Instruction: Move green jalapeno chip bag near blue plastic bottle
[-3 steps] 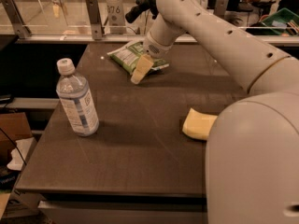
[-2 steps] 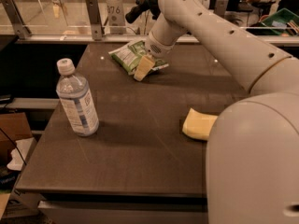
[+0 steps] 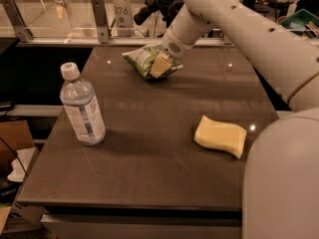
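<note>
The green jalapeno chip bag (image 3: 142,59) is at the far middle of the dark table (image 3: 149,148), crinkled and tilted. My gripper (image 3: 160,64) reaches down from the upper right and is shut on the bag's right part, with one tan finger (image 3: 159,66) across its front. The blue plastic bottle (image 3: 82,108), clear with a white cap and pale label, stands upright near the table's left edge. It is well apart from the bag, nearer the camera and to the left.
A pale yellow sponge block (image 3: 221,136) lies on the right side of the table. My white arm (image 3: 259,39) spans the upper right and its body fills the lower right corner. A metal rail and glass panel (image 3: 60,19) run behind the table.
The gripper stays on the bag. The bag has shifted very slightly to the right with it. The bottle and the sponge have not moved.
</note>
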Controlling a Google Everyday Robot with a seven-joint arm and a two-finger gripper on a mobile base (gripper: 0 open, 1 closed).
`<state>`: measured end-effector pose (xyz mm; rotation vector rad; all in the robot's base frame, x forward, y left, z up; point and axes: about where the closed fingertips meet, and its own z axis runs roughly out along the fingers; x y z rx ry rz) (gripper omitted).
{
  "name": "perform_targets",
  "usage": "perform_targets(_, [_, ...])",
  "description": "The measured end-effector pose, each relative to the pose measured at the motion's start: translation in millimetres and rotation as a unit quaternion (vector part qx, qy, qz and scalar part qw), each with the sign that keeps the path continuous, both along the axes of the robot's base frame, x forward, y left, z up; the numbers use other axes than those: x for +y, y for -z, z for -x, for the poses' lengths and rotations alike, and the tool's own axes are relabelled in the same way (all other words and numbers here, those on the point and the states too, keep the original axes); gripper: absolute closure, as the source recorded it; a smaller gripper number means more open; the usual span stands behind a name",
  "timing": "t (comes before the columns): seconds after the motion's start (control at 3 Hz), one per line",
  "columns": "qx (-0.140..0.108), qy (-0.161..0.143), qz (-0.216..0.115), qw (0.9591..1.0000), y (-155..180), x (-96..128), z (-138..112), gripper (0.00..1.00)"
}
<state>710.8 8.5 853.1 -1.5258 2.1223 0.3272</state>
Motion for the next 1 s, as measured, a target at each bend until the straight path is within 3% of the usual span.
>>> perform_targets(0.33, [0.006, -0.026, -0.019, 0.9995, -18, -2, 36, 1.00])
perform_targets(1.0, [0.012, -0.093, -0.036, 0.9949, -36, 16, 117, 1.00])
